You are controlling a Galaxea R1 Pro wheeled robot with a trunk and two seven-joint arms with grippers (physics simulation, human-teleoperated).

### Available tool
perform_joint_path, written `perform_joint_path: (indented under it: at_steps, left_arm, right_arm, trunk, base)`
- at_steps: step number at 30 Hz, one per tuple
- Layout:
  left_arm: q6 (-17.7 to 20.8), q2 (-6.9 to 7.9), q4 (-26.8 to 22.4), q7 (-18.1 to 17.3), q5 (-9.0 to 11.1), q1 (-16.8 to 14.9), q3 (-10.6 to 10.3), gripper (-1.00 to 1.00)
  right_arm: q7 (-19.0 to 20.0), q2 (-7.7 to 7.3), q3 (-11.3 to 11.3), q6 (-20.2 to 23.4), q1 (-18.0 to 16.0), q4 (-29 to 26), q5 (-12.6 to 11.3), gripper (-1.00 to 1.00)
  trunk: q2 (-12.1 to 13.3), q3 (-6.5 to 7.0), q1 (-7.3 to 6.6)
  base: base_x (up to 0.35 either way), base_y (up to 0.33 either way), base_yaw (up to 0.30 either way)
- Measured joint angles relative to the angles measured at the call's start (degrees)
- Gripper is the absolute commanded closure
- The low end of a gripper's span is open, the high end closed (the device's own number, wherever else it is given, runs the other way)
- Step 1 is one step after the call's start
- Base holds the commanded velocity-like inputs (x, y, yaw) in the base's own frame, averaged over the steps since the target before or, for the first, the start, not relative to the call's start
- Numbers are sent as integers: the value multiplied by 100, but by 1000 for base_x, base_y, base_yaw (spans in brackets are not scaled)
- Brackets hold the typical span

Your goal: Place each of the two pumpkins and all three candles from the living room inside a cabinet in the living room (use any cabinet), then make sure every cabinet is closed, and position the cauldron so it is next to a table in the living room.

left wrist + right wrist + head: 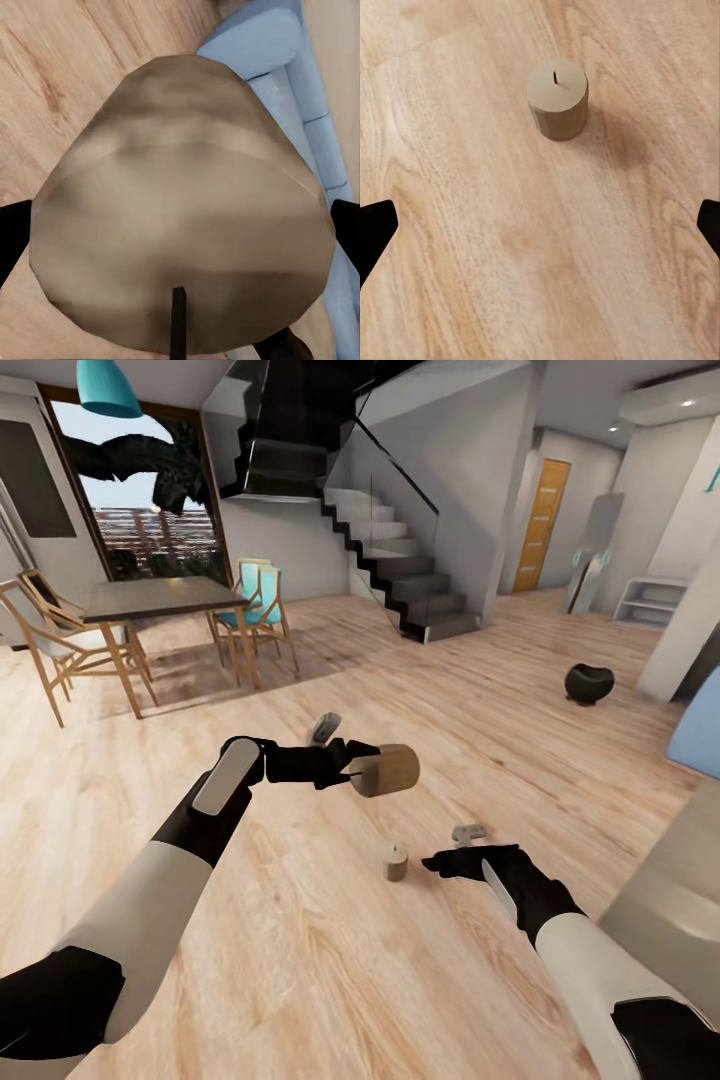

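My left gripper [352,765] is shut on a tan candle [386,770], held on its side above the wood floor. In the left wrist view that candle [180,217] sits close up, wick end toward the camera, with a dark finger at each side. A second, smaller candle [397,860] stands upright on the floor, just left of my right gripper [450,848]. The right wrist view shows this candle [557,97] ahead of the open fingers [375,232], apart from them. The black cauldron [589,683] sits on the floor at the far right.
A blue sofa [702,735] edges in at the right, with a greyish table surface [675,905] below it. A dining table [160,598] with chairs stands at the back left, and stairs [400,560] rise at the back centre.
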Motion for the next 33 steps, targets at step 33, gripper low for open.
perform_joint_path:
  at_steps: [33]
  left_arm:
    - [-1,4,2,-1,-1,0,0,100]
  right_arm:
    - [25,9,5,-9,2,-12,-18,-100]
  trunk:
    - [0,0,0]
  base:
    - [332,0,0]
